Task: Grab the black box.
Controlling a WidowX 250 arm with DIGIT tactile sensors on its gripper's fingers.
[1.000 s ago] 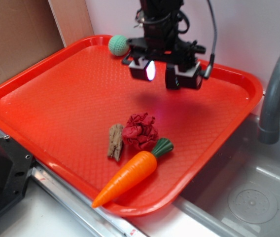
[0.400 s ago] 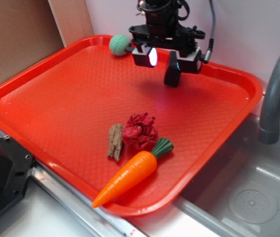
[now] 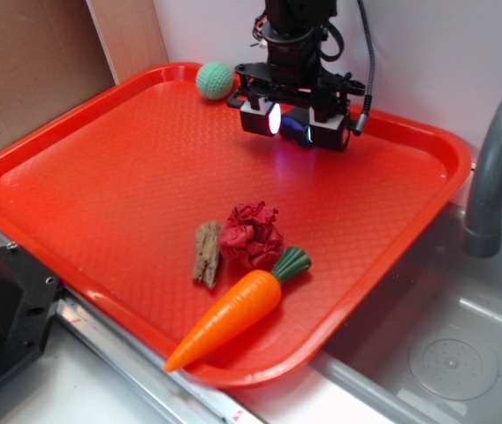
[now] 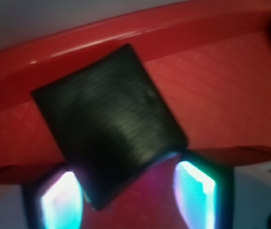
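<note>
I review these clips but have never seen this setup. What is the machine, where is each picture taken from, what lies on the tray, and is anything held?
A robot arm hangs over a red tray beside a sink. One picture is taken from outside; the other from a camera at the wrist, looking down past the gripper with its lit jaws. On the tray lie a toy carrot, a crumpled red cloth, a wood piece and a green ball. The black box sits tilted between the jaws; whether it is gripped is unclear.

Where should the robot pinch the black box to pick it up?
Probably from above, across two opposite flat sides of the black box. It lies flat on the red tray, turned cornerwise to the gripper, so the wrist may need twisting to meet its sides squarely.
</note>
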